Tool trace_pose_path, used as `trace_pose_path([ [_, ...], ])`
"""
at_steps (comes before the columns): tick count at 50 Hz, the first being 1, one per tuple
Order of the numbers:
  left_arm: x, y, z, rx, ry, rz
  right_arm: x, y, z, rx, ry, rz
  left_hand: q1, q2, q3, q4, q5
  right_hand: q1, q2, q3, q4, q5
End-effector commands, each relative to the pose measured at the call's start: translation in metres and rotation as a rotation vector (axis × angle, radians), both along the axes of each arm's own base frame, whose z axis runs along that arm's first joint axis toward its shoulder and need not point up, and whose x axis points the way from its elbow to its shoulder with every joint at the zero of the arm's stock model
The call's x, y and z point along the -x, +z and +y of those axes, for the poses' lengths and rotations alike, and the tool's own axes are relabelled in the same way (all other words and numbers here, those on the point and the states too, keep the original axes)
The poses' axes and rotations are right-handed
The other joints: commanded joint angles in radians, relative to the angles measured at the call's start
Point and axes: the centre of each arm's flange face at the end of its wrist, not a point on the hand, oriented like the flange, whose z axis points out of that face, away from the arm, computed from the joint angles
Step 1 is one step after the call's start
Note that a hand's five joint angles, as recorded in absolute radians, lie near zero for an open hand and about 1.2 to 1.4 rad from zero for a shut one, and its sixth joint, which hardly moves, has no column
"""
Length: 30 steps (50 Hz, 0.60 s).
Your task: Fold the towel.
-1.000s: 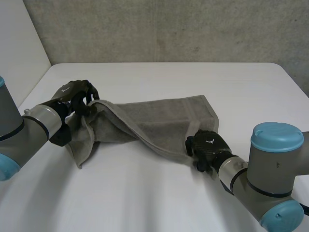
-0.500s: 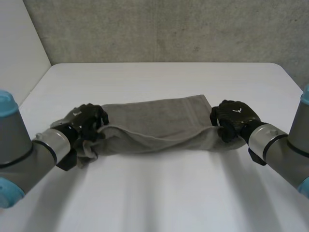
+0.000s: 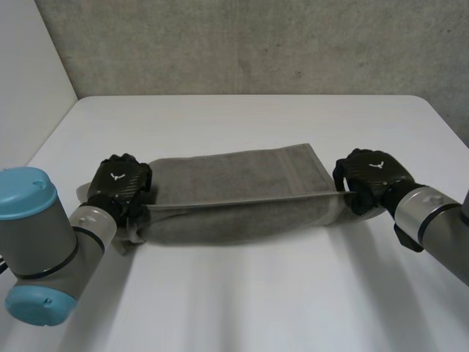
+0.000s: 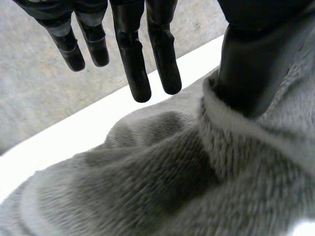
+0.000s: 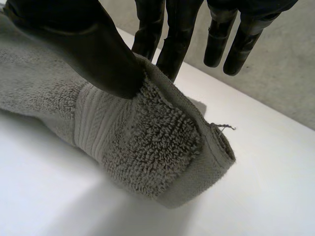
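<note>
The grey towel (image 3: 227, 183) lies across the white table (image 3: 242, 293) as a long band, its front part raised taut between my hands. My left hand (image 3: 117, 183) holds up the towel's left end. In the left wrist view its fingers (image 4: 133, 59) stand straight and clear of the towel (image 4: 147, 187), while the thumb (image 4: 251, 64) still sits in a fold. My right hand (image 3: 370, 176) holds the towel's right end. There the thumb (image 5: 93, 44) pinches the folded corner (image 5: 147, 147) against the fingers behind it.
A grey wall runs behind the table's far edge. Bare white tabletop (image 3: 242, 117) stretches beyond the towel and in front of it. Both forearms lie low over the table's front corners.
My right hand carried its towel end from the front out to the right, pulling the towel straight. My left hand came down at the left end and its fingers straightened off the cloth.
</note>
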Motion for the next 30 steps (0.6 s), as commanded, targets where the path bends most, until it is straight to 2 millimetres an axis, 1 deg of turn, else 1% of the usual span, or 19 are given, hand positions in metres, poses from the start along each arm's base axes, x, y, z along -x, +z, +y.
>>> trace_pose_path([
  [1, -0.002, 0.017, 0.014, 0.072, -0.006, -0.068, 0.010, 0.017, -0.002, 0.039, -0.036, -0.020, 0.028, 0.015, -0.058, -0.066, 0.042, 0.060, 0.078, -0.053, -0.076, 0.056],
  [3, -0.002, 0.023, 0.017, 0.089, -0.014, -0.064, 0.011, 0.024, -0.001, 0.051, -0.035, -0.041, 0.054, 0.041, -0.058, -0.066, 0.069, 0.060, 0.078, -0.053, -0.076, 0.056],
  [7, 0.000, 0.032, 0.024, 0.110, -0.029, -0.061, 0.009, 0.027, 0.002, 0.042, -0.012, -0.062, 0.192, 0.180, -0.058, -0.066, 0.207, 0.060, 0.078, -0.053, -0.076, 0.056],
  [9, 0.001, 0.035, 0.029, 0.110, -0.039, -0.063, 0.007, 0.026, 0.005, 0.024, 0.003, -0.065, 0.406, 0.393, -0.058, -0.066, 0.420, 0.060, 0.078, -0.053, -0.076, 0.056],
  [10, 0.001, 0.035, 0.029, 0.110, -0.039, -0.063, 0.007, 0.024, 0.007, 0.002, 0.016, -0.064, 0.407, 0.394, -0.058, -0.066, 0.421, 0.060, 0.078, -0.053, -0.076, 0.056],
  [11, 0.000, 0.032, 0.032, 0.087, -0.042, -0.075, 0.005, 0.024, 0.010, -0.016, 0.033, -0.060, 0.587, 0.574, -0.058, -0.066, 0.601, 0.060, 0.078, -0.053, -0.076, 0.056],
  [14, 0.000, 0.025, 0.038, 0.028, -0.065, -0.107, 0.001, 0.020, 0.015, -0.058, 0.071, -0.048, 0.594, 0.582, -0.058, -0.066, 0.609, 0.060, 0.078, -0.053, -0.076, 0.056],
  [18, -0.001, 0.023, 0.033, 0.009, -0.092, -0.132, 0.000, 0.013, 0.011, -0.076, 0.099, 0.004, 0.594, 0.582, -0.058, -0.066, 0.609, 0.060, 0.078, -0.053, -0.076, 0.056],
  [20, 0.005, 0.021, 0.019, 0.033, -0.124, -0.162, -0.002, 0.009, 0.006, -0.074, 0.113, 0.049, 0.594, 0.582, -0.058, -0.066, 0.609, 0.060, 0.078, -0.053, -0.076, 0.056],
  [21, 0.005, 0.021, 0.019, 0.034, -0.124, -0.162, -0.004, 0.007, -0.001, -0.054, 0.131, 0.094, 0.594, 0.582, -0.058, -0.066, 0.609, 0.060, 0.078, -0.053, -0.076, 0.056],
  [22, 0.009, 0.024, 0.007, 0.060, -0.132, -0.179, -0.010, 0.011, -0.009, -0.017, 0.159, 0.131, 0.594, 0.582, -0.058, -0.066, 0.609, 0.060, 0.078, -0.053, -0.076, 0.056],
  [23, 0.012, 0.030, -0.009, 0.101, -0.130, -0.191, -0.010, 0.011, -0.009, -0.016, 0.159, 0.132, 0.594, 0.582, -0.058, -0.066, 0.609, 0.060, 0.078, -0.053, -0.076, 0.056],
  [24, 0.012, 0.030, -0.009, 0.102, -0.130, -0.192, -0.017, 0.018, -0.017, 0.023, 0.182, 0.149, 0.594, 0.582, -0.058, -0.066, 0.609, 0.060, 0.078, -0.053, -0.076, 0.056],
  [25, 0.018, 0.041, -0.026, 0.157, -0.129, -0.199, -0.018, 0.018, -0.018, 0.023, 0.183, 0.149, 0.594, 0.582, -0.058, -0.066, 0.609, 0.060, 0.078, -0.053, -0.076, 0.056],
  [26, 0.024, 0.056, -0.044, 0.226, -0.125, -0.201, -0.026, 0.027, -0.028, 0.066, 0.192, 0.145, 0.594, 0.582, -0.058, -0.066, 0.609, 0.060, 0.078, -0.053, -0.076, 0.056],
  [27, 0.024, 0.056, -0.044, 0.226, -0.125, -0.201, -0.026, 0.027, -0.028, 0.067, 0.192, 0.145, 0.594, 0.582, -0.058, -0.066, 0.609, 0.060, 0.078, -0.053, -0.076, 0.056],
  [28, 0.030, 0.078, -0.061, 0.308, -0.114, -0.192, -0.036, 0.048, -0.045, 0.156, 0.186, 0.123, 0.594, 0.582, -0.058, -0.066, 0.609, 0.060, 0.078, -0.053, -0.076, 0.056],
  [29, 0.030, 0.078, -0.061, 0.309, -0.114, -0.192, -0.040, 0.077, -0.060, 0.258, 0.167, 0.086, 0.594, 0.582, -0.058, -0.066, 0.609, 0.060, 0.078, -0.053, -0.076, 0.056],
  [30, 0.034, 0.105, -0.077, 0.398, -0.098, -0.168, -0.040, 0.077, -0.060, 0.259, 0.167, 0.086, 0.594, 0.582, -0.058, -0.066, 0.609, 0.060, 0.078, -0.053, -0.076, 0.056],
])
